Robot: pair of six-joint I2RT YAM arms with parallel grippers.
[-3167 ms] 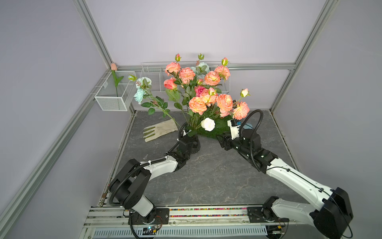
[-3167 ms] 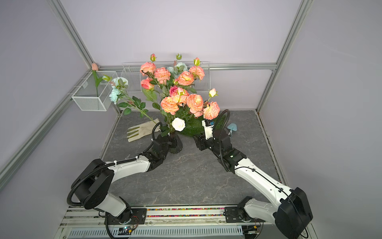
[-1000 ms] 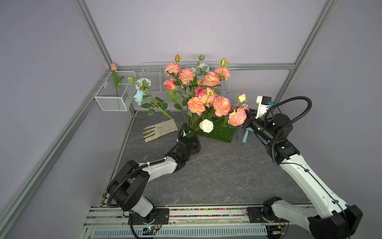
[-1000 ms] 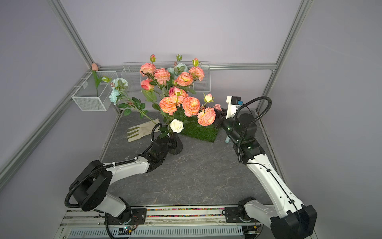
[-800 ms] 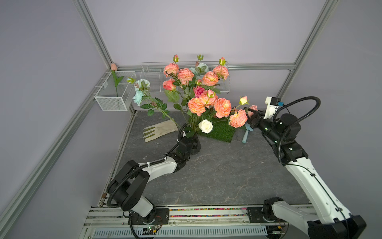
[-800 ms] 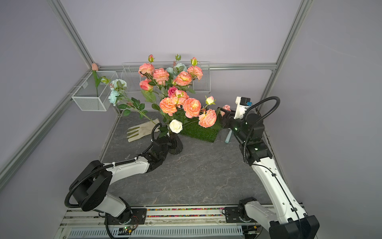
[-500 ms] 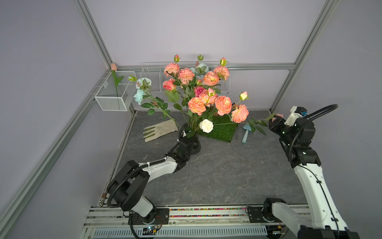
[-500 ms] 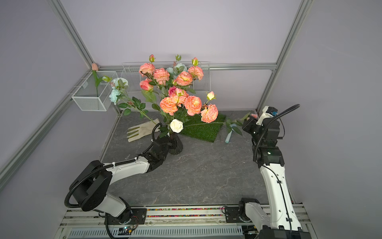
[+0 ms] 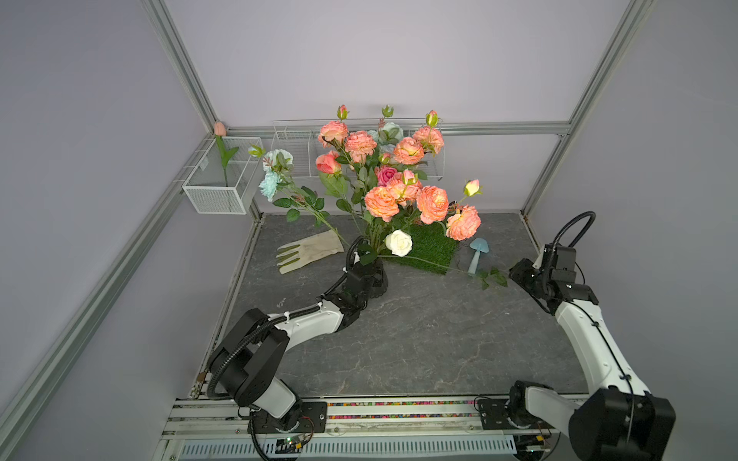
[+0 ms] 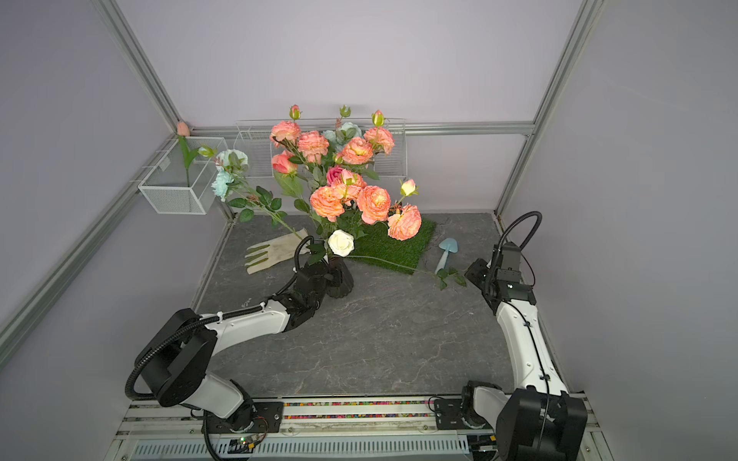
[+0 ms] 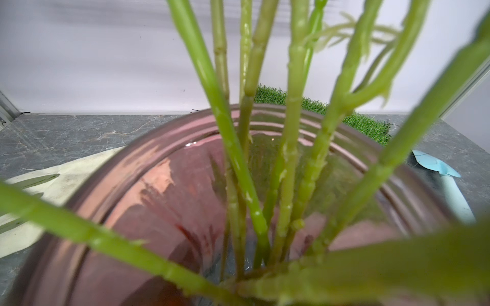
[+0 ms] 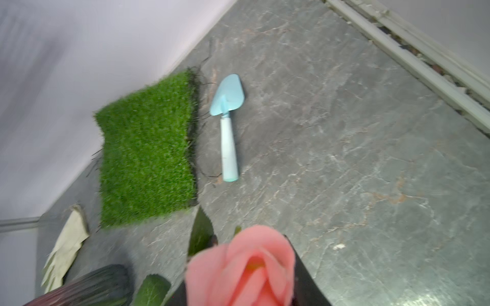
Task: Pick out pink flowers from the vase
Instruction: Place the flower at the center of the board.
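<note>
The left tool [image 9: 361, 275] is partly open at the dark ribbed vase [image 9: 379, 281], apparently pinching its rim, though its fingers are hidden. That hold is all that steadies the top-heavy bunch.

The right tool [image 9: 518, 275], out by the side wall, is partly closed around a pink rose [image 12: 241, 267] at the bloom. Its long stem [image 9: 423, 263] trails back low toward the vase. I cannot tell whether its end is clear of the rim.

If it snags among the other stems, more pull could tilt the vase or drag out the remaining pink flowers [image 9: 433, 203]. Gripping the bloom may crush it or pop it off. The trailing stem could sweep the blue trowel [image 9: 476, 255].

The grey marbled table [image 9: 419, 339] looks smooth, so things would slide easily. Beyond lie a grass mat [image 9: 431, 245] and a glove [image 9: 309, 253]. A wire basket [image 9: 217, 187] hangs on the close lilac walls.
</note>
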